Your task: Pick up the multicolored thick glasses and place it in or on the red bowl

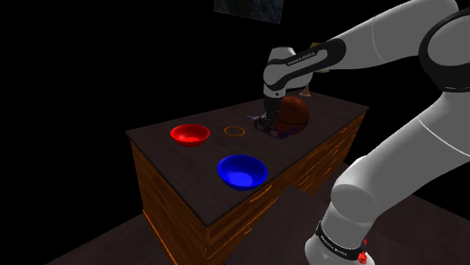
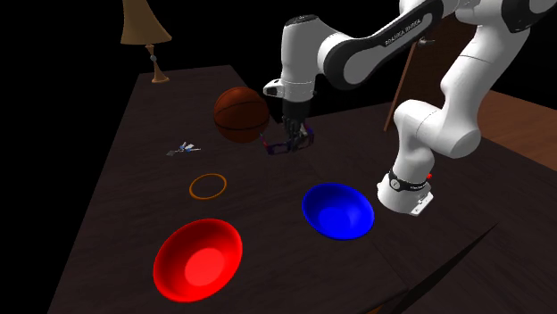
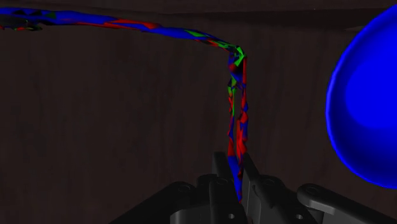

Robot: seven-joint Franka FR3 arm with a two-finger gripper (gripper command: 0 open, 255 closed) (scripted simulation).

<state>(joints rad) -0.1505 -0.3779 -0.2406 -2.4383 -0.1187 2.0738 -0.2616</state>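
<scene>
Glasses [image 3: 236,95], multicoloured, sit pinched by one thin edge in the gripper [image 3: 236,167], so a slow, level carry across to the red bowl [image 2: 198,259] seems wisest.

The counter [image 1: 335,113] is a long wooden cabinet with a dark, nearly black top and warm brown sides with drawer fronts. It stands on a dim brown floor [image 1: 98,245], with a black area all around. At the shoulder view's top edge is a mottled grey panel [image 1: 248,7], possibly a picture. 1 tan-shaded lamp [image 2: 145,25] stands on the counter at the second exterior view's upper left.
</scene>
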